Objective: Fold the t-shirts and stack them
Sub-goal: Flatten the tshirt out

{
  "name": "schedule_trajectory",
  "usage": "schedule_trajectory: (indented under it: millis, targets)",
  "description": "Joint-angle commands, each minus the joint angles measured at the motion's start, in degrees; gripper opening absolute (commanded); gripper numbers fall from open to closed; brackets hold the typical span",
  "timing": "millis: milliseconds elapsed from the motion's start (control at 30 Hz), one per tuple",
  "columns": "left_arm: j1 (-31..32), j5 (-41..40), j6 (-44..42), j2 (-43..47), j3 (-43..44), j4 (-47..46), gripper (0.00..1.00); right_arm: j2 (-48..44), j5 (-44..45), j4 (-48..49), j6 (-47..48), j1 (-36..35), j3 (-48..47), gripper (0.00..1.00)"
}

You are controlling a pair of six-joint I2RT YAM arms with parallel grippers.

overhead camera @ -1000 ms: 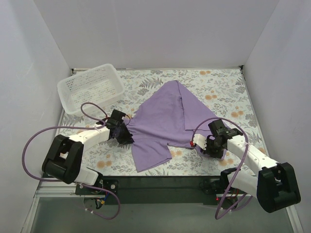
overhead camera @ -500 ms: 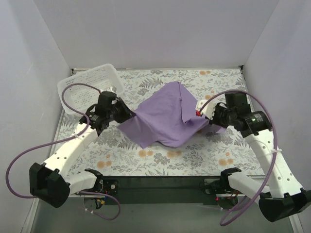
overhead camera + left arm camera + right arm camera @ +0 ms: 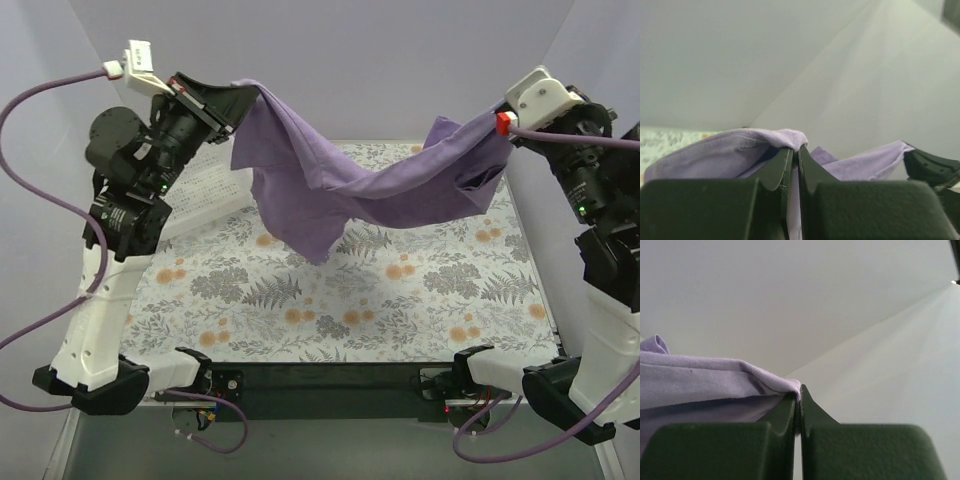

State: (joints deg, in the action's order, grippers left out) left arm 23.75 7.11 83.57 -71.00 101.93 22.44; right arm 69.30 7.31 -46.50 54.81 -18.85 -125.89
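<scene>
**T-shirt strung in mid-air between both grippers**

Count: one t-shirt, lavender. Two grippers, one white perforated basket, one floral-print table.

T-shirt position: held high over the far half of the table, one edge at each gripper. It sags in a shallow curve between them. A loose flap hangs lowest, left of centre, and it looks clear of the table surface. No other part of the cloth reaches the table.

Left gripper: up at the far left, jaws pinched together on a bunched edge of the t-shirt. The left wrist view shows the cloth folded over the fingertips and no gap between them.

Right gripper: up at the far right, jaws likewise clamped on a fold of the t-shirt. The right wrist view shows a hemmed edge caught right at the tips.

Hard to make out:
- Basket is mostly behind the left arm and the hanging cloth, with only part of its wall and rim visible. Can't tell whether anything is in it.
- Neck opening and sleeves are lost in the folds, so I can't say which parts of the garment are gripped.
- Both wrist views show mostly blank wall, with the cloth cut off at the frame edges.
</scene>
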Motion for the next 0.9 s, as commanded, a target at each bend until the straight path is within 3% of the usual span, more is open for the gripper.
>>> schedule_trajectory:
  millis: [0, 133, 233, 433, 533, 600, 633, 667, 800, 867]
  targets:
    - [-0.19, 0.36, 0.19, 2.09, 5.90, -4.59, 0.00, -2.58, 7.01, 9.49, -0.93, 0.13, 0.63, 0.01]
    - [-0.19, -1.04, 0.10, 3.15, 8.02, -4.33, 0.00, -4.70, 6.93, 10.99, -1.54, 0.13, 2.22, 0.01]
    - [-0.19, -4.02, 0.10, 3.94, 4.43, -4.42, 0.00, -5.57, 6.75, 11.34, -1.63, 0.13, 6.43, 0.01]
    - [-1.41, -13.87, -1.13, 0.88, -5.42, -3.89, 0.00, -6.02, 8.85, 18.34, 0.64, 0.39, 25.23, 0.01]
    - [-6.50, -8.54, 3.42, -5.09, -3.42, -5.03, 0.00, -2.78, 9.13, 23.02, 0.66, 3.02, 25.70, 0.01]
    - [-11.87, -0.65, 9.03, -10.45, 3.16, -7.22, 0.00, 2.12, 8.08, 24.18, -1.27, 5.65, 20.18, 0.01]
    - [-12.49, 0.43, 9.85, -12.47, 6.49, -7.84, 0.00, 3.90, 6.59, 24.18, -3.80, 8.97, 13.02, 0.01]
    - [-12.67, 1.40, 10.29, -14.76, 16.27, -7.76, 0.00, 5.57, 5.88, 24.18, -4.79, 10.66, 9.73, 0.01]
    - [-12.67, 5.80, 14.16, -27.75, 39.15, -6.97, 0.00, 10.85, 3.42, 24.26, -6.64, 16.99, -2.42, 0.01]
    - [-12.76, 7.21, 15.48, -27.36, 40.72, -10.19, 0.00, 10.42, 2.27, 25.40, -7.17, 18.23, -3.14, 0.01]
